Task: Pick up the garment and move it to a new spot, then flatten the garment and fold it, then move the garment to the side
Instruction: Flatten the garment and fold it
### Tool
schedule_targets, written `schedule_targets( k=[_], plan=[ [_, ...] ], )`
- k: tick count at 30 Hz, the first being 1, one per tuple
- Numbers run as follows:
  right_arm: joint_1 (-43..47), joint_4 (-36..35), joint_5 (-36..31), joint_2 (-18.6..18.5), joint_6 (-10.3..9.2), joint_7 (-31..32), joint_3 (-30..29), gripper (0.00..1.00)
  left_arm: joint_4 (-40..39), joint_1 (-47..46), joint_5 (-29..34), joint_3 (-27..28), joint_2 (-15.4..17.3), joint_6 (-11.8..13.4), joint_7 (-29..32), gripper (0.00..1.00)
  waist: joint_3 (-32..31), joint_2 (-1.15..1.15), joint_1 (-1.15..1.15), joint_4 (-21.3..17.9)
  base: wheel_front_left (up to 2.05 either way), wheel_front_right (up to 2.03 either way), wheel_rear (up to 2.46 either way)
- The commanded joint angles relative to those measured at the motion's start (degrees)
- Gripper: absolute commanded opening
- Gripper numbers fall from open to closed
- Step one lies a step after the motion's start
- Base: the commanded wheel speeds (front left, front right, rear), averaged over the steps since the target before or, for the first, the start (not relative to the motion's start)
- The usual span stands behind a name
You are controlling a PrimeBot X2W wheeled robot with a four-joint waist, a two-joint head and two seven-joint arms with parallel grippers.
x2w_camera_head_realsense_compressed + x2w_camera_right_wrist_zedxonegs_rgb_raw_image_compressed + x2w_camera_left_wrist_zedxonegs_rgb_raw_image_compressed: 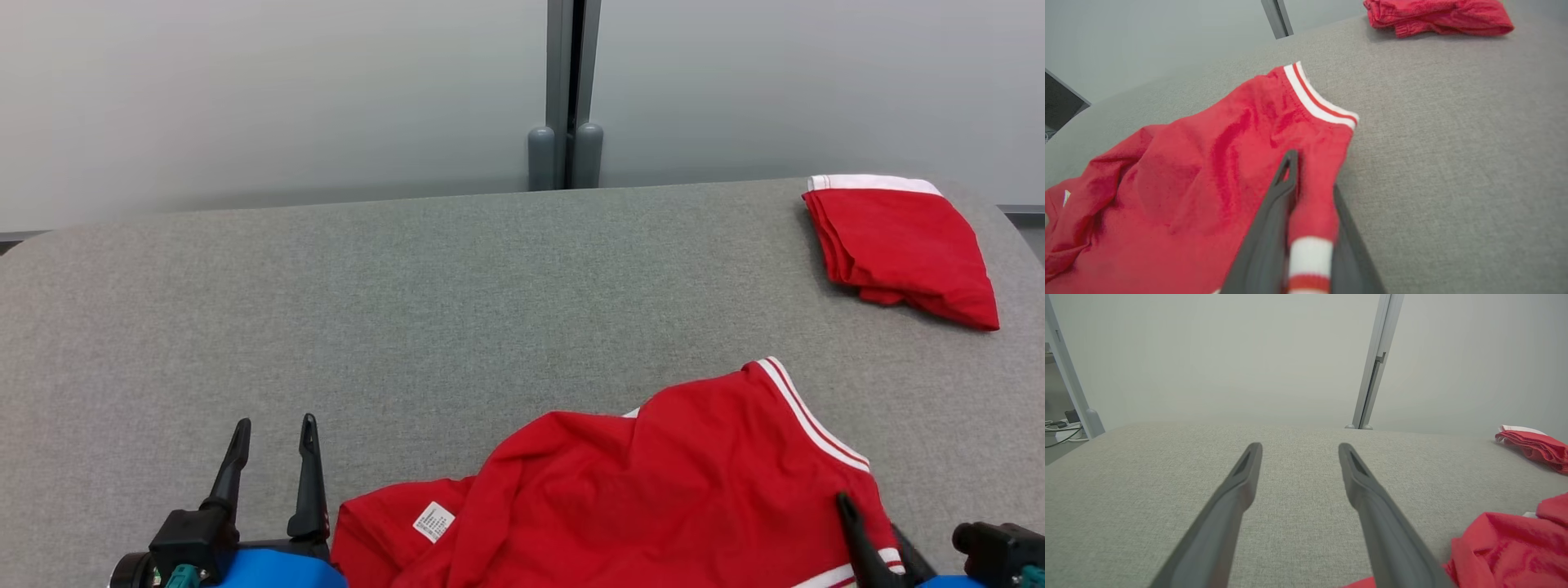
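Head view: crumpled red garment (669,490) on grey table (408,327).
Right gripper (1312,175): fingers clamped on garment's striped hem.
Left gripper (275,425): fingers apart, empty, beside garment.
Far right: folded red cloth (898,245).

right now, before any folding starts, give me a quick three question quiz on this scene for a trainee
1. True or false: the right gripper is shut on the crumpled red garment.
2. The left gripper is: A) open and holding nothing, B) shut, C) holding a sleeve.
3. Fill in: the folded red garment lies at the far ___ of the grey surface.
Key: 1 true; 2 A; 3 right.
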Motion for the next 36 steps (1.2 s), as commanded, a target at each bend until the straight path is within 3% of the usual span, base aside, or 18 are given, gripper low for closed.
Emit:
schedule_targets(
  k=[1, 8, 17, 30, 36],
  plan=[
    [-0.36, -0.88, -1.09, 0.65, 0.01, -1.27, -1.27, 1.00, 0.05, -0.75, 0.40, 0.08, -0.05, -0.18, -0.14, 1.00, -0.09, 0.01, 0.00, 0.15, 0.00, 0.00, 0.00],
    [-4.32, -4.19, -6.69, 1.60, 0.01, -8.10, -4.79, 1.00, 0.08, -0.85, 1.38, 1.08, -0.06, -0.59, -0.14, 1.00, -0.04, 0.01, 0.00, 0.58, 0.00, 0.00, 0.00],
    [-8.61, -4.29, -10.93, 2.72, 0.01, -17.34, -0.78, 1.00, 0.29, -1.36, 1.93, 1.47, -0.05, -1.16, -0.14, 1.00, -0.07, 0.01, 0.00, 1.19, 0.00, 0.00, 0.00],
    [-10.60, 3.60, -14.25, 4.35, 0.01, -19.03, 2.90, 1.00, 0.80, -1.56, 3.78, 0.45, -0.07, -1.71, -0.14, 1.00, 0.38, 0.01, 0.00, 2.06, 0.00, 0.00, 0.00],
    [-11.36, 4.85, -14.93, 4.44, 0.01, -19.04, 2.91, 1.00, 2.27, -2.21, 6.25, -4.64, 1.54, -2.11, -0.14, 1.00, 0.03, 0.01, 0.00, 2.06, 0.00, 0.00, 0.00]
  ],
)
